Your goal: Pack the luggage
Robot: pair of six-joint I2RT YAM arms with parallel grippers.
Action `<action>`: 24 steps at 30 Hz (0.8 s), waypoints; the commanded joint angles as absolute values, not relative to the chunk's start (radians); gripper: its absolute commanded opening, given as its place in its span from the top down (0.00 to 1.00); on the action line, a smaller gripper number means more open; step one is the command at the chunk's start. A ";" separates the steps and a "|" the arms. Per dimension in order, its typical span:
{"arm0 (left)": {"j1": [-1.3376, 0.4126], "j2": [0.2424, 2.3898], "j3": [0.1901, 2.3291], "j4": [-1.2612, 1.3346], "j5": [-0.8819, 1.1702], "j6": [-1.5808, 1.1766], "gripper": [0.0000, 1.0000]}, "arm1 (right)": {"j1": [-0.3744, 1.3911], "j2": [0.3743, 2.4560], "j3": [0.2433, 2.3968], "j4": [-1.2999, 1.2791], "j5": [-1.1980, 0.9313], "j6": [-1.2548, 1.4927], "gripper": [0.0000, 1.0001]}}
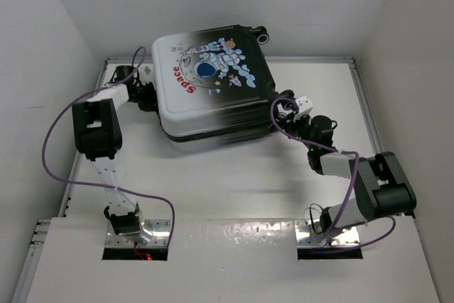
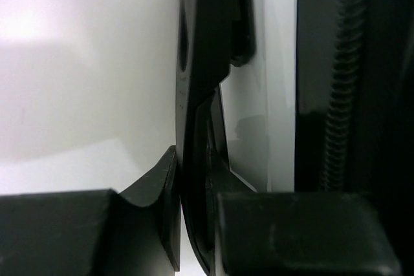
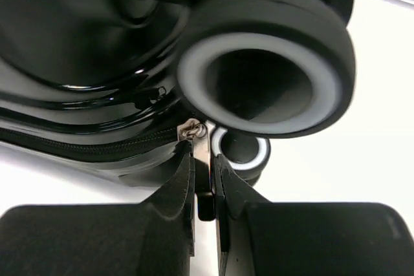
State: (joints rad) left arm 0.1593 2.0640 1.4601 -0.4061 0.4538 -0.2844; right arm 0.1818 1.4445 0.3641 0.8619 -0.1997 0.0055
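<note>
Nearest the lens in the right wrist view, the right gripper [image 3: 202,154] fills the bottom of the frame. Its two black fingers [image 3: 171,189] are drawn almost together, and in the sliver between them sits the flat metal zipper pull [image 3: 201,141], pinched on both faces. The pull hangs from the zipper [image 3: 97,148], which runs leftward along the glossy black shell. Just above and to the right looms a black wheel [image 3: 265,82] with a pale ring, and a second wheel [image 3: 240,150] peeks out below it.

In the left wrist view the left gripper [image 2: 193,166] is likewise pressed nearly closed at the bottom of the frame, clamping a thin black tab [image 2: 197,95] that rises up the middle. Whether that tab is a pull, a strap or a moulded edge cannot be told from so close.

From the top camera the luggage [image 1: 213,83] lies flat in the upper middle of the frame on the far part of the white table [image 1: 213,182], astronaut side up and wheels toward the upper right. Its two halves are closed on each other, so nothing inside shows. The left gripper [image 1: 147,94] meets its left edge and the right gripper [image 1: 285,102] its right corner — one on each side of the shell
</note>
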 commanded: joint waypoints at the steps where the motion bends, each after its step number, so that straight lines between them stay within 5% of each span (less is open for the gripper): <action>1: 0.255 2.241 1.561 -0.454 0.374 -0.076 1.00 | 0.026 1.535 0.452 1.041 -0.123 0.162 1.00; 12: 0.255 2.433 1.923 -0.564 0.420 -0.040 1.00 | -0.071 1.824 0.708 1.092 -0.174 0.333 1.00; 24: 0.235 2.467 1.956 -0.551 0.388 0.055 1.00 | -0.068 2.213 1.167 1.075 -0.118 0.364 1.00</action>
State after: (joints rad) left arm 0.1734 2.3882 1.9800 -0.6090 0.6128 -0.1669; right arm 0.0158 2.1357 1.0283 1.0470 -0.4797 0.3782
